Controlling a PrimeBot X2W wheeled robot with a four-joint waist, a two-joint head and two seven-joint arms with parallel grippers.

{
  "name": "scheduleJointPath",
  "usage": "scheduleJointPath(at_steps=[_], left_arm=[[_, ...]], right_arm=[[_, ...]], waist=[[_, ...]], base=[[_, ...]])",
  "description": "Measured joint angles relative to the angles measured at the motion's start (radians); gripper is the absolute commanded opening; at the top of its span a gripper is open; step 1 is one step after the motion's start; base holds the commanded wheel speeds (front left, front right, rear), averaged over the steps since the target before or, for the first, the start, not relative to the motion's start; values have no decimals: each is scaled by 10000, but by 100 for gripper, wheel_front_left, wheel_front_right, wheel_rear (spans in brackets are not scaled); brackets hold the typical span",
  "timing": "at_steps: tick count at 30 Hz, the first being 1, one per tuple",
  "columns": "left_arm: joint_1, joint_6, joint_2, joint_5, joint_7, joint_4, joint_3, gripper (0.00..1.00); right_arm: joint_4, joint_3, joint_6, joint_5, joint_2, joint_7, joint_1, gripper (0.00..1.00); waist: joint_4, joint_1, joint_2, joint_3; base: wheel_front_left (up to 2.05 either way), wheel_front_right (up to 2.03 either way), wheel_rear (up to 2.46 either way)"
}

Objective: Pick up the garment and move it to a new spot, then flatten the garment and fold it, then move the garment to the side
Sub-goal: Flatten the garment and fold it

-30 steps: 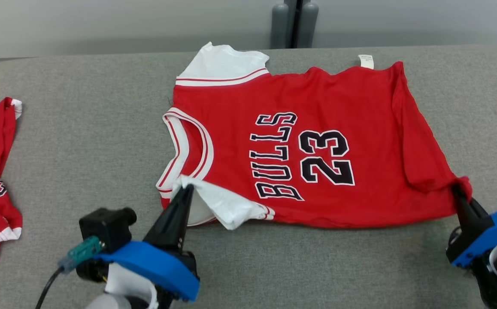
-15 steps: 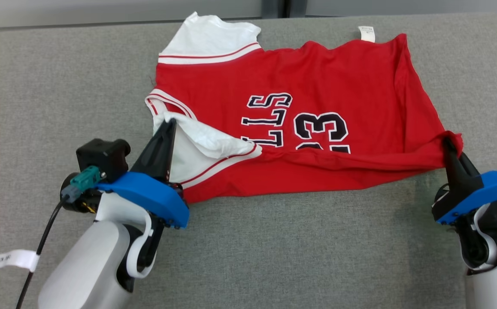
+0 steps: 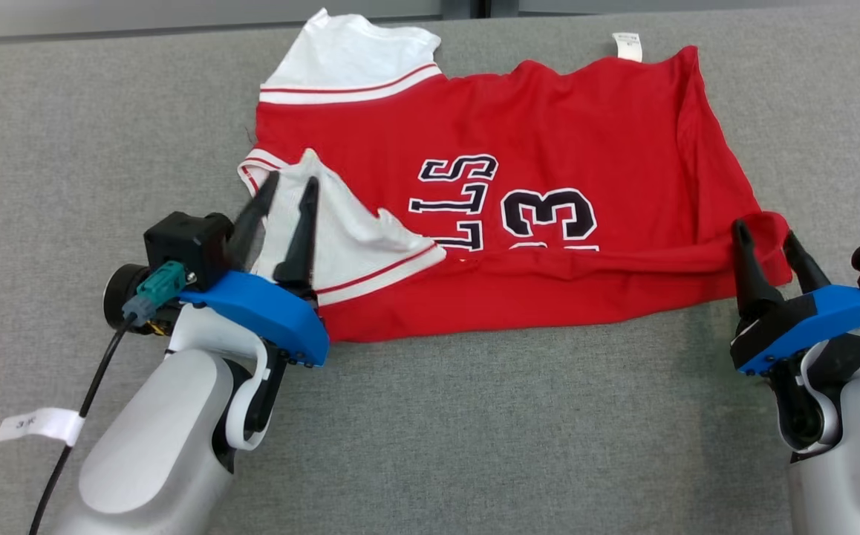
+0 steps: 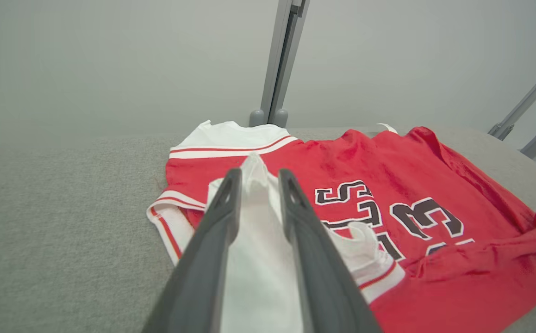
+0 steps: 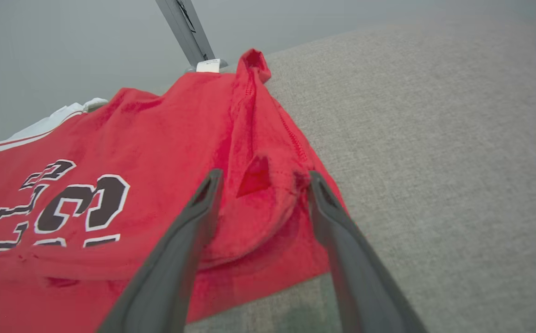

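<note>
The left gripper's (image 3: 290, 184) fingers stood apart with the white sleeve (image 3: 356, 238) between them, folded onto the red jersey (image 3: 549, 134), which lay spread on the grey woven table (image 3: 474, 446). The jersey's near edge lapped over the black lettering (image 3: 467, 200). The right gripper's (image 3: 764, 236) fingers were parted around the rumpled hem corner (image 5: 258, 185).

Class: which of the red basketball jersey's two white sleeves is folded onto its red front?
The near white sleeve, by the open left gripper: it lies turned over on the red jersey. The far white sleeve lies flat on the grey table.
</note>
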Motion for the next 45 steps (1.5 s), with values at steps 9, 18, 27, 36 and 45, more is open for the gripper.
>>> scheduleJointPath(at_steps=[9,18,27,36,45], left_arm=[[1064,286,230,295,-949,-6,-98,100],[2102,604,497,127,-253,316,-362,100],[1807,765,38,-299,403,1452,-368,100],[1408,504,-240,-525,336,1735,-332,0],[1297,382,-274,-537,198,1655,-435,0]], right_arm=[[-458,-259,0,-272,0,-155,416,100],[-832,-713,0,-830,-4,589,1111,100],[-360,-721,0,-1041,0,750,825,100],[343,-1085,0,-1547,-2,790,302,100],[1373,-1457,0,-2061,-29,1005,-353,0]], waist=[[226,-1,0,-663],[376,-3,0,-861],[279,-2,0,-423],[321,-2,0,-58],[587,-2,0,0]], base=[[0,0,0],[0,0,0],[0,0,0],[0,0,0],[0,0,0]])
